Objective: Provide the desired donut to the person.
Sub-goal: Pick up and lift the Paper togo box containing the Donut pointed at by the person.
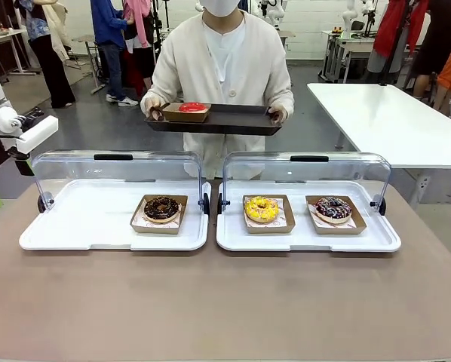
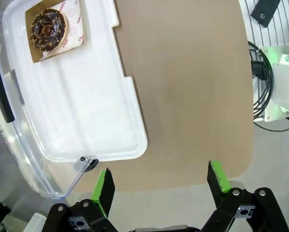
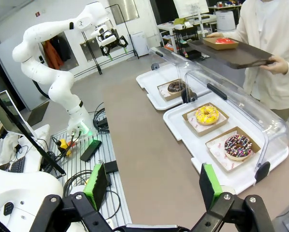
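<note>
The person stands across the table holding a dark tray with a red donut in a cardboard boat. A chocolate donut lies in the left white case. A yellow donut and a dark sprinkled donut lie in the right case. Nothing marks which donut is desired. My left gripper hovers open above the table's left end, off the case's corner. My right gripper is open, high off the right end.
Both cases have their clear lids raised at the back, toward the person. The left arm rises beside the table's left end. A white table stands at the back right. Bare brown tabletop lies in front of the cases.
</note>
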`<state>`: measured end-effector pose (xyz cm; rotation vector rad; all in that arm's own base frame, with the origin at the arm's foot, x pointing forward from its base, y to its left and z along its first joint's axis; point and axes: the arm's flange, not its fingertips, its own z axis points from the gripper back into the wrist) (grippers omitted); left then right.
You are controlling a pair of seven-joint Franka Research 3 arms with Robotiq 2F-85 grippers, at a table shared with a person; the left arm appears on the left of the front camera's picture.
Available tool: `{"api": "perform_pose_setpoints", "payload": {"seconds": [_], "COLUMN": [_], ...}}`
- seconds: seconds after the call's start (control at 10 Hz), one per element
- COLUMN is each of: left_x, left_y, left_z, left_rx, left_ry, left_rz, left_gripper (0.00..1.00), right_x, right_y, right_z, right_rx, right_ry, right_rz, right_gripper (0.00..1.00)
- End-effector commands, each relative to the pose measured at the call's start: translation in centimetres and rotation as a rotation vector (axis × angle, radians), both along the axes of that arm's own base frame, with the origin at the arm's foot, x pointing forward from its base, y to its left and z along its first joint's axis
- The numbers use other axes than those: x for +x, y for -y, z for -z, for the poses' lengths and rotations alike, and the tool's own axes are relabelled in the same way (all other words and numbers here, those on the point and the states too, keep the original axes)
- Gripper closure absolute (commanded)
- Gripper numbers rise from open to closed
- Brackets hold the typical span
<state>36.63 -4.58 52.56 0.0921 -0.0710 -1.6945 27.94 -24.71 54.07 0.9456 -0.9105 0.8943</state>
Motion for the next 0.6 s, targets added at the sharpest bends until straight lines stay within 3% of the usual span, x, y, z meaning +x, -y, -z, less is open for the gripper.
{"api": "perform_pose_setpoints", "payload": {"seconds": [0.0, 0.4, 0.5], "left_x": [0.1, 0.0, 2.7], "left_y": [0.2, 0.1, -2.8], "left_z": [-0.2, 0.0, -1.0], "left_rx": [-0.002, 0.0, -0.224], "left_ry": [-0.004, 0.0, -0.098], "left_rz": [0.001, 0.001, 0.004], "left_gripper": [0.0, 0.0, 0.0], "right_x": [0.0, 0.0, 0.0], "right_y": [0.1, 0.1, 0.1], "right_z": [-0.1, -0.1, -0.1], "right_rx": [0.014, 0.014, 0.014], "right_ry": [0.024, 0.024, 0.024], "right_rz": [-0.004, -0.004, -0.004], "right_gripper": [0.0, 0.0, 0.0]}}
